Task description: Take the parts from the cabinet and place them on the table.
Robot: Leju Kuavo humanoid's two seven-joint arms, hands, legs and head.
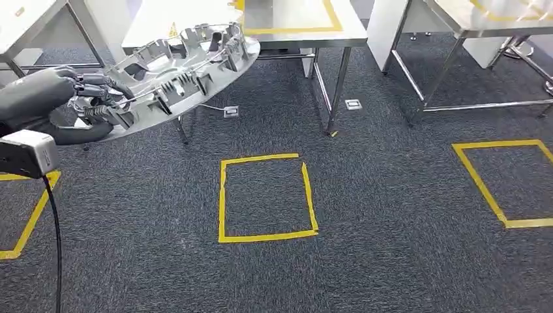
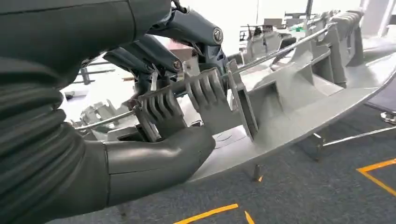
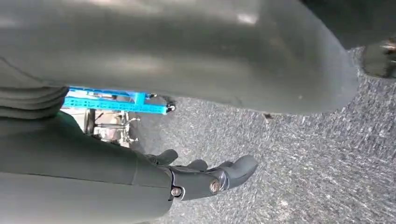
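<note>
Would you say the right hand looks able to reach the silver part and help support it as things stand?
Probably not right away. The right hand hangs low over the carpet, holding nothing, while the silver part is held up on the far side by the left hand. Nothing visibly blocks it.

— What's hidden on the part (image 1: 176, 78)?
— Its near rim, behind the left hand (image 1: 91, 104) (the thumb (image 2: 154, 161) covers the underside in the wrist view).
— And the surface (image 1: 287, 23)?
— Cut off by the top edge.
— The right hand (image 3: 205, 179)?
— Blurred, its palm hidden behind the arm cover.
</note>
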